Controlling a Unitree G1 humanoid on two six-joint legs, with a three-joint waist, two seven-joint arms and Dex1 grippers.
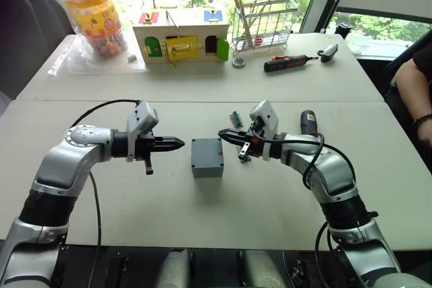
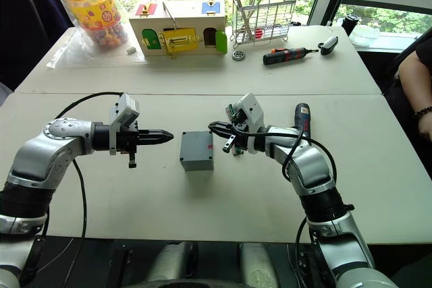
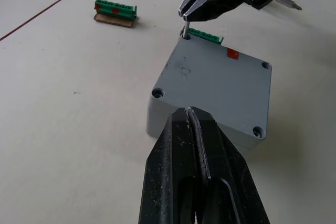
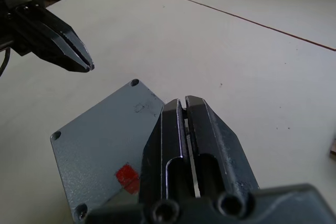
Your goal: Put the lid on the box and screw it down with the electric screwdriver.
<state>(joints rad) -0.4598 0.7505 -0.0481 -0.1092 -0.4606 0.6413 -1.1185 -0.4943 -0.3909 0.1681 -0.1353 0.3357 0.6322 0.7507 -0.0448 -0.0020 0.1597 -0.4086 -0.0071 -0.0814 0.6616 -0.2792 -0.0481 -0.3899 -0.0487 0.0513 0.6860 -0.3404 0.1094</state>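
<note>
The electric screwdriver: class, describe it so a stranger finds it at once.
Start on the near white table, by the robot's right arm. The electric screwdriver lies just beyond that forearm: a dark pen-shaped cylinder. The red-and-black screwdriver lies on the far table instead.

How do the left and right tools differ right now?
Left tool is shut on nothing; right tool is shut on a small screw. Left tool stops short of the box's edge; right tool is over a corner hole. Both point at the box from opposite sides.
</note>
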